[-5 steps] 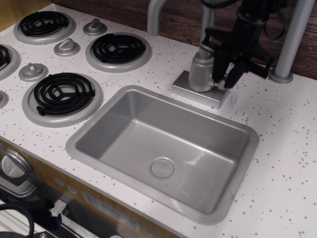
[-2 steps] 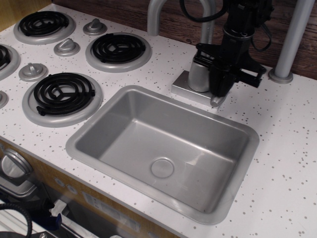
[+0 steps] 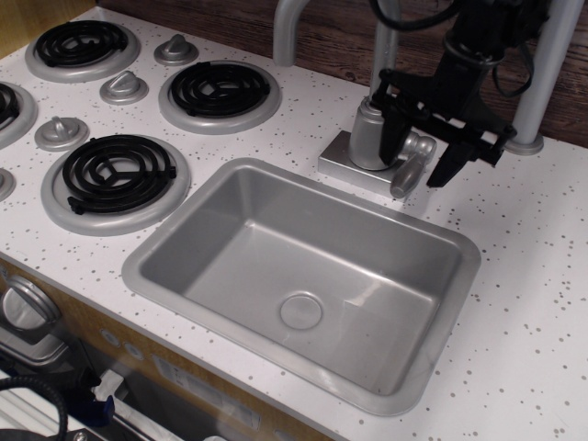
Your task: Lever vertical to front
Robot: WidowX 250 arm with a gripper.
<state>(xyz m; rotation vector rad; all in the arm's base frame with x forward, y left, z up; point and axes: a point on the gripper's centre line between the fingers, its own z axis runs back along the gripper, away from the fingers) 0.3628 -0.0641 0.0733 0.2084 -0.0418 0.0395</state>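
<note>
On the left of the white speckled bench (image 3: 542, 303) sit three whole black coil burners (image 3: 118, 173), with part of a fourth at the left edge, and three small grey knobs (image 3: 123, 87) among them. In the middle is one grey sink (image 3: 459, 276) with a round drain (image 3: 301, 310). Just behind its far rim stands one faucet base (image 3: 367, 147), from which a curved spout (image 3: 287, 28) rises out of view. One lever (image 3: 409, 167) juts from the right side of that base: a matte silver paddle on a short round stub, tipped forward and down so its rounded end hangs near the sink's far edge. Over it hovers one black hand (image 3: 439, 142), its two fingers spread apart and holding nothing; the lever lies just beside the left finger (image 3: 390, 101). One grey post (image 3: 542, 73) stands far right.
</note>
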